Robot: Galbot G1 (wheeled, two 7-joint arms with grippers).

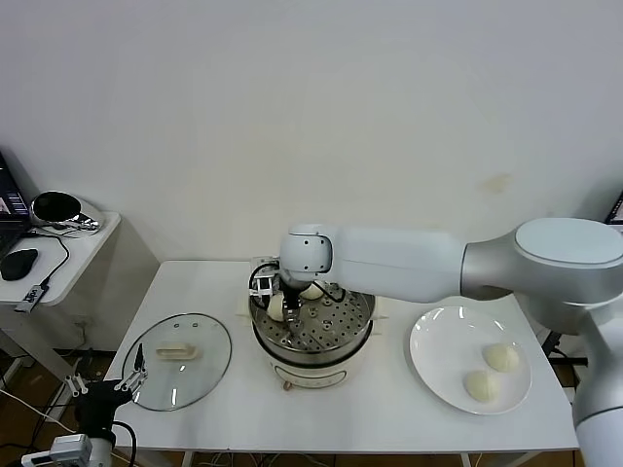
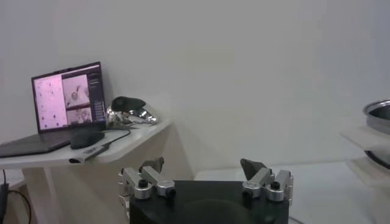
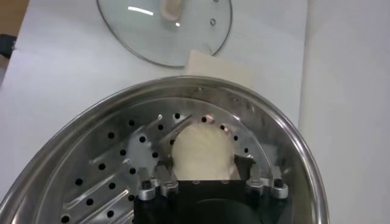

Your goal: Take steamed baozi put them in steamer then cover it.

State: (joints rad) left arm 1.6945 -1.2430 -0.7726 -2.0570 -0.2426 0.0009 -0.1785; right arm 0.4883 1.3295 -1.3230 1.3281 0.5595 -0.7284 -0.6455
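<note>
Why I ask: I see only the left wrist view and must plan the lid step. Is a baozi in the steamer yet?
Observer: Yes, a baozi lies on the steamer's perforated tray, with the open right gripper around it.
Operator: Any left to move?
Observer: Two more baozi sit on the white plate to the steamer's right.
Operator: And the cover?
Observer: The cover lies flat on the table, handle up, left of the steamer, beside the open left gripper.
</note>
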